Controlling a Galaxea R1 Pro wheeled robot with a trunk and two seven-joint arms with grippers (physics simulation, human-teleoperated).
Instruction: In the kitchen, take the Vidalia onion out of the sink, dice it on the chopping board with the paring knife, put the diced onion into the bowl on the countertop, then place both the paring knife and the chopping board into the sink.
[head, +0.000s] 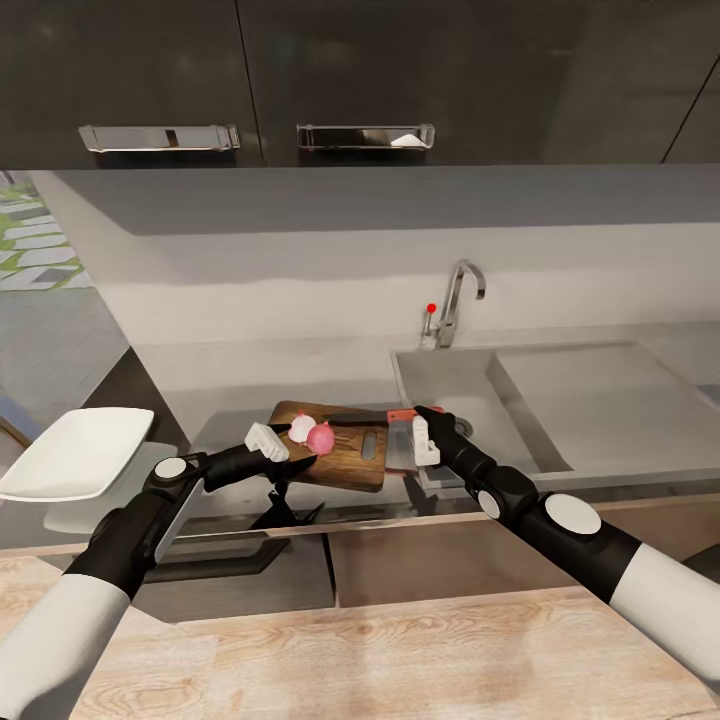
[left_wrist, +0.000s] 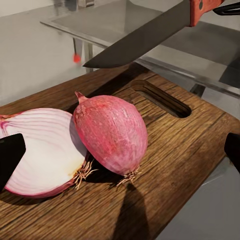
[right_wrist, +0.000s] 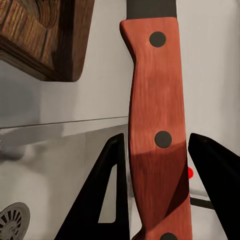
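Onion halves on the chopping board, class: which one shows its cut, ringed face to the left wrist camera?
The pale half beside the left gripper's dark fingertip shows white and purple rings. The other half turns its pink skin towards the camera.

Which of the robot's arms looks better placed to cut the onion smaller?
Probably the right. Its gripper has the paring knife by the reddish handle, blade above the chopping board. The left gripper sits beside the two onion halves, knifeless.

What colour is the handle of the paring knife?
Reddish-brown with dark rivets; the paring knife handle shows best in the right wrist view.
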